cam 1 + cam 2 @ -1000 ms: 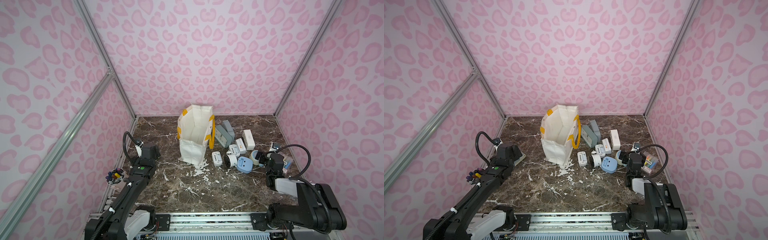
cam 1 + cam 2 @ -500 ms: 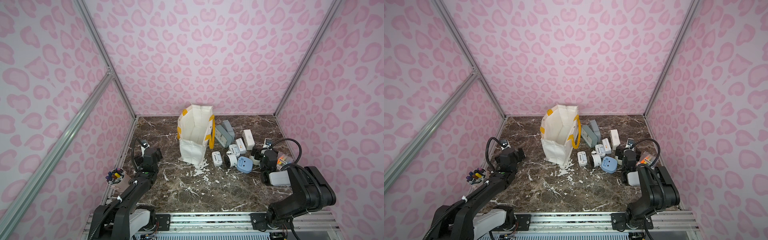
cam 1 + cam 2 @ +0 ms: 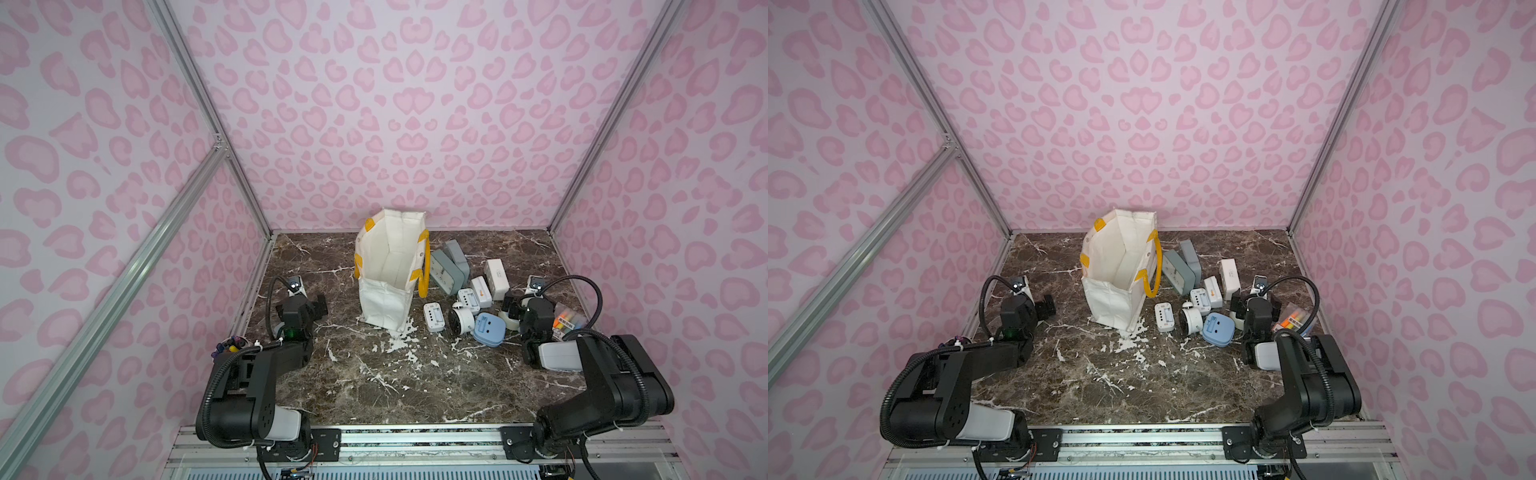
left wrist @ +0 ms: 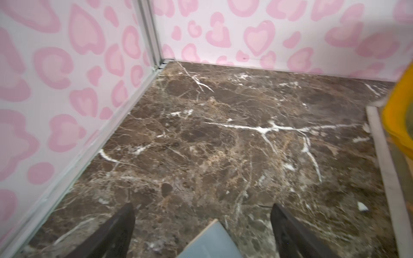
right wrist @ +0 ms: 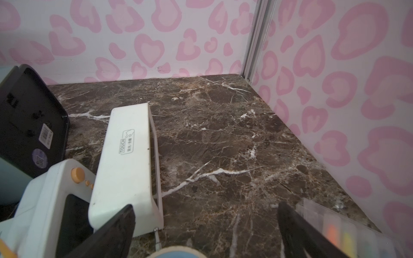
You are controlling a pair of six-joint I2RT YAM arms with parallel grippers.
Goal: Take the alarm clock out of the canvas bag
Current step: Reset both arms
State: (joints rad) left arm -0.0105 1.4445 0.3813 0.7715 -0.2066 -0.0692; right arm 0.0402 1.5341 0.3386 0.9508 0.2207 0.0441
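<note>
The white canvas bag (image 3: 384, 301) (image 3: 1111, 301) with yellow handles stands open at the table's back middle; only bare cloth shows inside, no alarm clock. Several alarm clocks lie to its right, among them a blue one (image 3: 489, 329) and a round white one (image 3: 461, 321). My left gripper (image 3: 306, 302) (image 4: 203, 206) is open, low by the left wall, well left of the bag, with a grey-blue flat corner (image 4: 210, 243) between its fingers, untouched. My right gripper (image 3: 524, 305) (image 5: 205, 205) is open at the clocks' right edge, beside a white "TOUCH" clock (image 5: 129, 160).
A clear case of coloured markers (image 3: 569, 322) (image 5: 335, 225) lies by the right wall, next to the right gripper. A grey-green pair of clocks (image 3: 444, 270) leans near the bag's yellow handle (image 3: 424, 270). The bag's yellow strap (image 4: 397, 118) borders the left wrist view.
Both grippers have shifted slightly toward the back. The grippers stayed low and open, and the right one edged toward the clocks. Bag and clocks have not moved.
</note>
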